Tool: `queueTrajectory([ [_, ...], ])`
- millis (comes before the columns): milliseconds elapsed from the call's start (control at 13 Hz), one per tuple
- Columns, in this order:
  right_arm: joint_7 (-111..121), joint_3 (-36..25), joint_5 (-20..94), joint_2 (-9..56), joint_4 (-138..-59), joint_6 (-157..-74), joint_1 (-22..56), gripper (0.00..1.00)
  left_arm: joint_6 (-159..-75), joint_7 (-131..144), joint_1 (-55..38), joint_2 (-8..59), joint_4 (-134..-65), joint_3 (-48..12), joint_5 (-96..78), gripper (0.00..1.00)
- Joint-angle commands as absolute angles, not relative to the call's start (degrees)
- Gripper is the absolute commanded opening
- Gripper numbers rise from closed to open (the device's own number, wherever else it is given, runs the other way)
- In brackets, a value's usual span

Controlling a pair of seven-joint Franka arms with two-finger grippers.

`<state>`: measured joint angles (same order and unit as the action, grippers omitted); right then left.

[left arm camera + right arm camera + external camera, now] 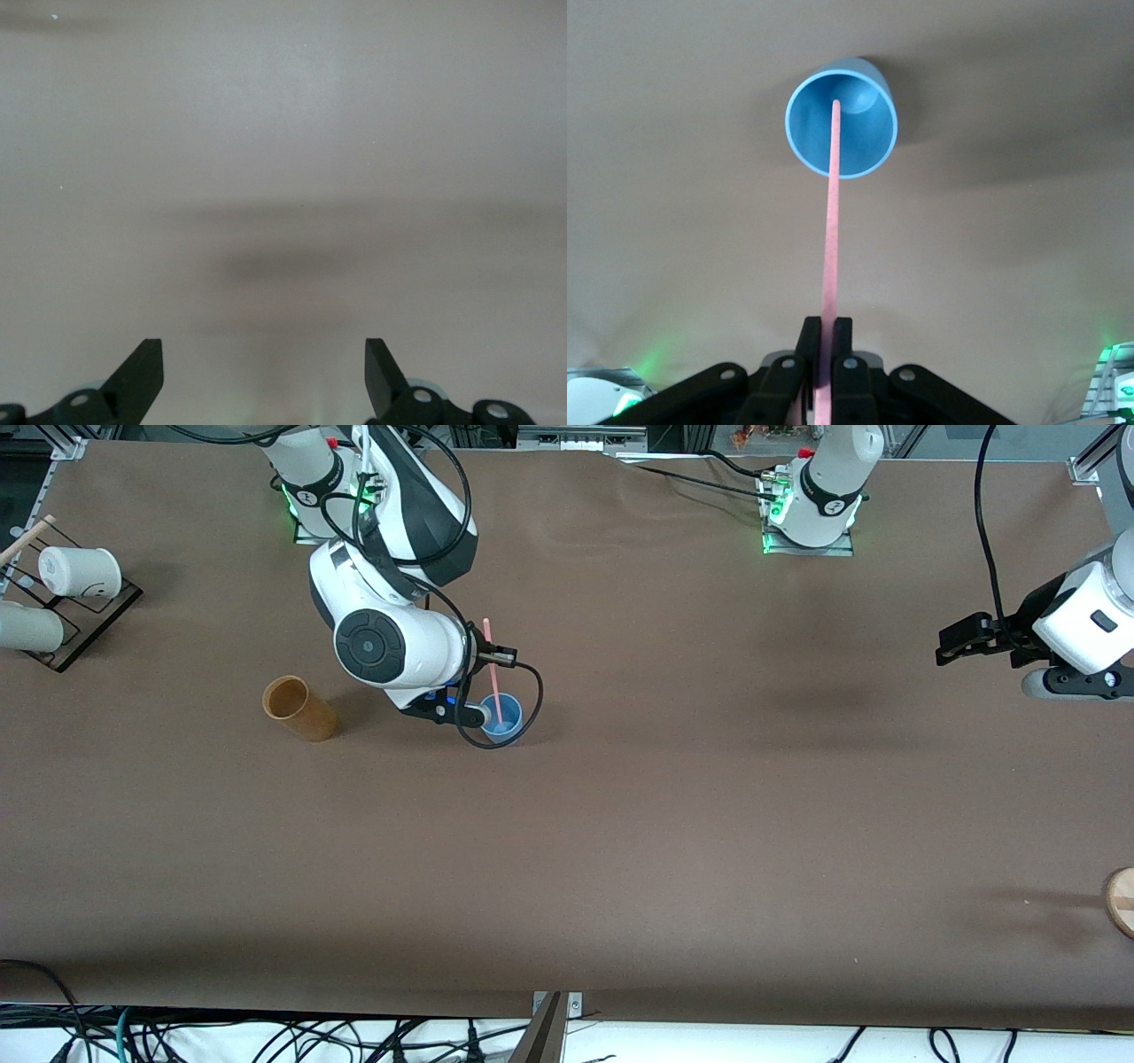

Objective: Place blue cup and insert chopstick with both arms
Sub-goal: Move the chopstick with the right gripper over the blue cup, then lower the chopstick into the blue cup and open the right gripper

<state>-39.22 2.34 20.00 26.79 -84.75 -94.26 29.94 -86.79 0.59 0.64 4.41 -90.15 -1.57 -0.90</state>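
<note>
The light-blue cup [501, 720] stands upright on the brown table, toward the right arm's end. My right gripper [485, 661] hangs over it, shut on the pink chopstick [492, 673]. The stick is nearly upright and its lower end is inside the cup. In the right wrist view the fingers [810, 341] of the right gripper [830, 329] clamp the chopstick [831, 221], whose tip reaches into the blue cup [864, 146]. My left gripper [950, 643] waits open over the table at the left arm's end. Only bare table shows between the fingertips of the left gripper [264, 347].
An orange-brown cup [299, 708] stands beside the blue cup, toward the right arm's end. A black rack [97, 615] with two white cups [80, 571] sits at that end's corner. A round wooden piece [1122, 901] shows at the left arm's end, near the front edge.
</note>
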Motion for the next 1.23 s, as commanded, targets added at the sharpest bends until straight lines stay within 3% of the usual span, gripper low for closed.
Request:
queueTrajectory([
  [0,-38.1,2.1,17.0,28.9,-83.0,-94.2,30.6,0.0,-87.1,-0.8,1.1,4.7,-89.7,-2.1,-0.4,1.0],
  [77,-38.3,2.2,17.0,29.3,-83.0,-94.2,30.6,0.32,-87.1,-0.8,1.1,4.7,-89.7,-2.1,-0.4,1.0],
  [154,-38.5,2.1,16.7,29.4,-83.0,-94.2,30.6,0.99,-87.1,-0.8,1.1,4.7,-89.7,-2.1,-0.4,1.0],
  [615,-37.4,-0.3,14.6,25.7,-76.7,-92.6,26.5,1.0,-87.1,-0.8,1.1,4.7,-89.7,-2.1,-0.4,1.0],
  [1077,-18.4,-15.3,14.2,16.5,-76.5,-81.6,25.8,1.0,-87.1,-0.8,1.1,4.7,-89.7,-2.1,-0.4,1.0],
  [1154,-15.4,-15.0,12.8,15.0,-76.6,-81.0,23.8,1.0,-87.1,-0.8,1.1,4.7,-89.7,-2.1,-0.4,1.0],
])
